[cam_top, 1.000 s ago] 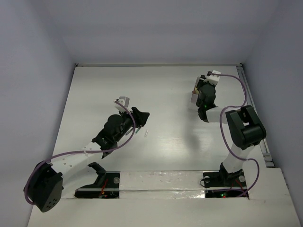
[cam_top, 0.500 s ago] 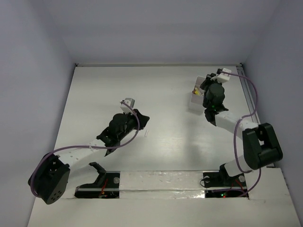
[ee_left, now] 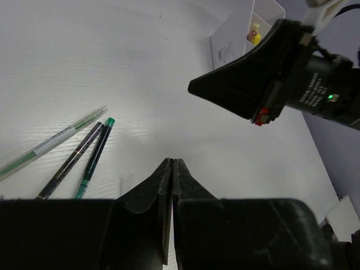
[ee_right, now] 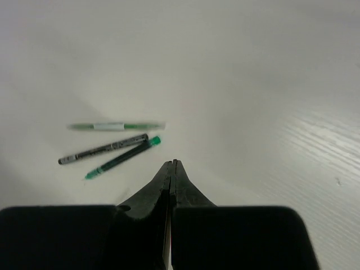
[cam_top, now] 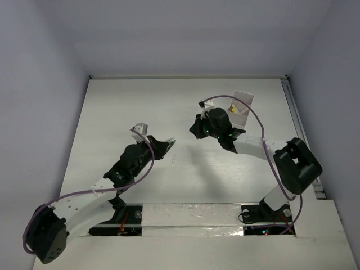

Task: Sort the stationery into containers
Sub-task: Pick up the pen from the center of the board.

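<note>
Three thin pens lie side by side on the white table: a clear green one, a dark one and a green-capped one. The left wrist view shows them too, the green-capped pen nearest my fingers. My left gripper is shut and empty, above the pens. My right gripper is also shut on nothing and points at the pens from the other side. From above, the left gripper and right gripper face each other, and the left arm hides most of the pens. The white container stands at the back right, with yellow pieces inside.
A small pale end of a pen shows on the table beside the left arm. The right gripper's black body hangs between my left gripper and the container's wall. A metal rail runs along the table's right edge.
The right arm has swung from the container at the back right to the table's middle, and its jaws have shut. The left gripper has also shut and shifted slightly.
</note>
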You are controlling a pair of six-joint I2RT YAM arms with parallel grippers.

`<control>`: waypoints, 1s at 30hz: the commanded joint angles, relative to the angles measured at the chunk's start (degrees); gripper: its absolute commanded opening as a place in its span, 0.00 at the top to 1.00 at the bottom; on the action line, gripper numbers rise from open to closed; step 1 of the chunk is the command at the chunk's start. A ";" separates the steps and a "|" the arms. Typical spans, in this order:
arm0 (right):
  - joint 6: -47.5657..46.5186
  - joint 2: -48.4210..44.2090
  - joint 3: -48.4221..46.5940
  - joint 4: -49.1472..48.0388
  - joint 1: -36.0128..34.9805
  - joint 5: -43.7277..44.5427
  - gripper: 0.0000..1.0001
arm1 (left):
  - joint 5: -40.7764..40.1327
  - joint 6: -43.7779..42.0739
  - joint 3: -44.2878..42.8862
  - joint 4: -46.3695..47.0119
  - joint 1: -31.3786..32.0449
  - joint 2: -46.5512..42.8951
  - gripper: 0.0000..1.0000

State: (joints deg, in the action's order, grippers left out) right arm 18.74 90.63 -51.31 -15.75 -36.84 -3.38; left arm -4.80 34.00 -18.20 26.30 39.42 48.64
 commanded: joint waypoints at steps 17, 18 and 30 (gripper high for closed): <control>-32.18 22.13 -30.60 32.34 -6.58 -27.55 0.38 | -12.95 -0.69 -4.83 -10.13 0.31 -22.44 0.99; -32.45 22.74 -31.39 33.14 -6.58 -28.00 0.38 | -13.13 -0.77 -5.18 -10.48 0.31 -22.97 0.98; -36.32 30.48 -41.59 43.26 -9.39 -29.94 0.38 | -13.92 -0.25 -3.95 -10.75 0.31 -25.00 0.96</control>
State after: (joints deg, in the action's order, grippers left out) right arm -15.51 120.62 -89.71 24.10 -44.64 -32.21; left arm -18.17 34.37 -21.50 14.24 39.42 23.42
